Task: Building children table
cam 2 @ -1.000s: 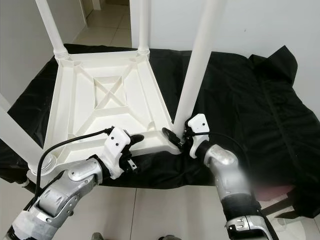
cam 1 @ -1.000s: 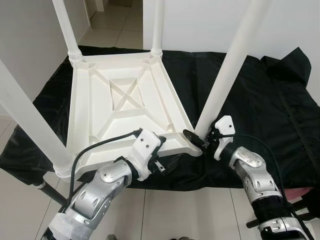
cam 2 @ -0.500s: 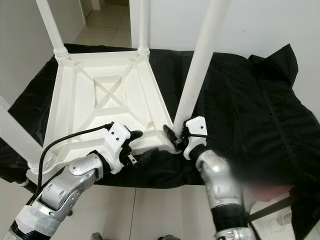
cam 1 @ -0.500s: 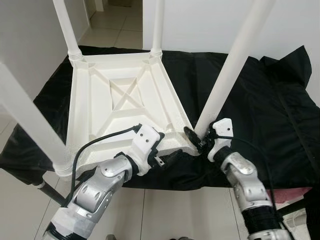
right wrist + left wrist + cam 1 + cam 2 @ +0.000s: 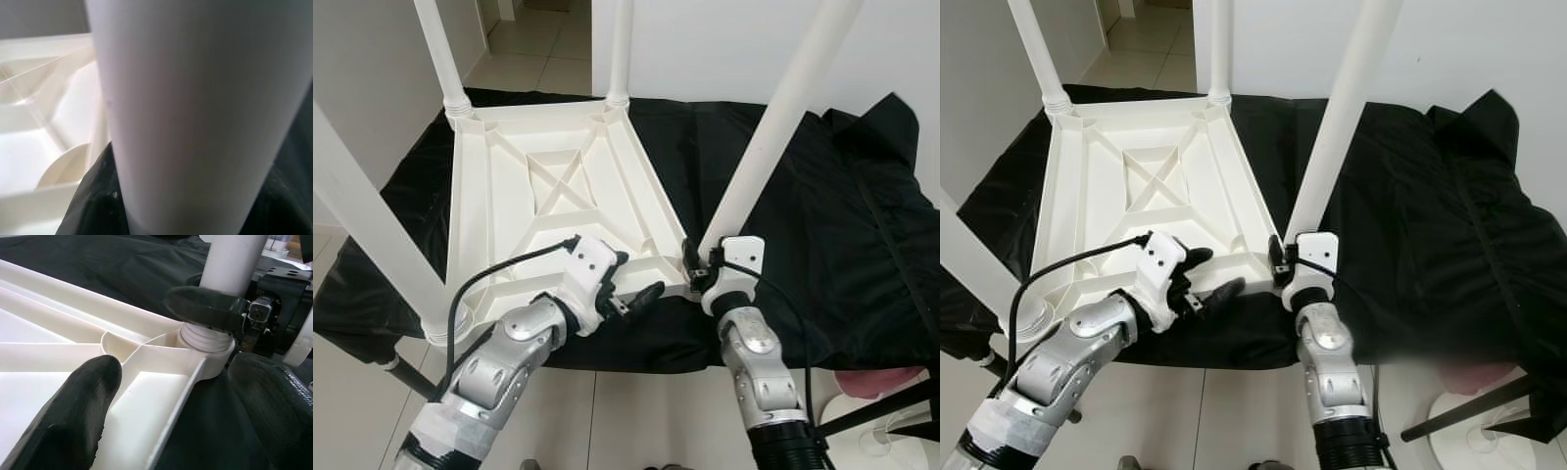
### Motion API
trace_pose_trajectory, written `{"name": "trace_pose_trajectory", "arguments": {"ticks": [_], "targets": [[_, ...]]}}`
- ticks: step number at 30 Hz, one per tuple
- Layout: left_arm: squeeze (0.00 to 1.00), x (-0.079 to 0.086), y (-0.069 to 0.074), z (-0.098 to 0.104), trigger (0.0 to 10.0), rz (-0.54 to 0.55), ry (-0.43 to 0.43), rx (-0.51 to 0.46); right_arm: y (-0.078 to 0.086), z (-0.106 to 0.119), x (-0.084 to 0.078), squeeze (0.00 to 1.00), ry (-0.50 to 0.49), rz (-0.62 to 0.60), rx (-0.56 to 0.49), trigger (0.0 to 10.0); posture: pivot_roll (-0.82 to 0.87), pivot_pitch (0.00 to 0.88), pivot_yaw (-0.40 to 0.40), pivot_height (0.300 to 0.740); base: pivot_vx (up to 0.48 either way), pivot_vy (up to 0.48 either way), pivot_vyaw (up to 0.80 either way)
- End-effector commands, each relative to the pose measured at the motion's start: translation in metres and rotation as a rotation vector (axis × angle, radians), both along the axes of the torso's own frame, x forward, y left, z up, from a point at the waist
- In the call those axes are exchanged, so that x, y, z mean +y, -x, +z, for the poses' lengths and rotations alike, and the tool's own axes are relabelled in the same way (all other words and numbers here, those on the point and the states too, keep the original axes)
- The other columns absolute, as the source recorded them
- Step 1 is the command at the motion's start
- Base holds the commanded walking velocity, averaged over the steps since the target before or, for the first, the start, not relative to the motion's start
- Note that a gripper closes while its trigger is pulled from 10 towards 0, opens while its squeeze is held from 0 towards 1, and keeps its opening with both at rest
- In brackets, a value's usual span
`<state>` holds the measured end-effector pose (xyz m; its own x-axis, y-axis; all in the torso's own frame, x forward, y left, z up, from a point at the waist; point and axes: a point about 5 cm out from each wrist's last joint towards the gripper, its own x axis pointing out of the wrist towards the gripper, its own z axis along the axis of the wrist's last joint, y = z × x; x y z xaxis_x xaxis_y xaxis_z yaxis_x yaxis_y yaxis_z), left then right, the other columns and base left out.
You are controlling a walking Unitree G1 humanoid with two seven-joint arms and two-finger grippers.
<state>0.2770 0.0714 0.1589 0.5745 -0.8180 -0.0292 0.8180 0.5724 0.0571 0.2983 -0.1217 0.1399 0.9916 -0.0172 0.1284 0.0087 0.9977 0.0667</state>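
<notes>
A white plastic children's table (image 5: 548,186) lies upside down on a black cloth (image 5: 822,215), its legs pointing up. My right gripper (image 5: 697,266) is shut on the base of the near-right leg (image 5: 773,127), just above its corner socket (image 5: 208,340). In the right wrist view that leg (image 5: 195,98) stands between the fingers. My left gripper (image 5: 628,284) is open and straddles the table's near rim just left of that corner, one finger (image 5: 73,421) over the underside and the other (image 5: 274,401) outside above the cloth.
Three other legs rise at the far left (image 5: 438,49), the far right (image 5: 622,49) and the near left (image 5: 372,235). The cloth hangs over a low support above tiled floor. A pink object (image 5: 862,382) and black struts sit at the lower right. A white wall is behind.
My right arm has swung in beneath the corner and its gripper has shut on the leg's base. My left gripper has stayed open and shifted slightly left and forward.
</notes>
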Motion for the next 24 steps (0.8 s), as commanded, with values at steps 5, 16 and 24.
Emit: {"name": "trace_pose_trajectory", "arguments": {"ticks": [5,16,24], "targets": [[0.00,0.001,-0.001,0.000,10.0,-0.017,-0.025,-0.013,0.007,-0.013,0.011,0.00,-0.113,-0.013,0.066,10.0,-0.03,0.073,-0.024,0.740,0.000,0.000,0.00],[0.00,-0.006,0.003,0.001,10.0,-0.056,-0.042,-0.033,0.009,0.001,-0.006,1.00,-0.054,0.148,-0.008,10.0,-0.02,0.062,-0.028,0.740,0.000,0.000,0.00],[0.00,-0.010,0.005,0.002,10.0,-0.080,-0.045,-0.037,0.015,0.006,-0.016,0.00,0.068,0.338,-0.037,10.0,-0.03,0.058,-0.027,0.740,0.000,0.000,0.00]]}}
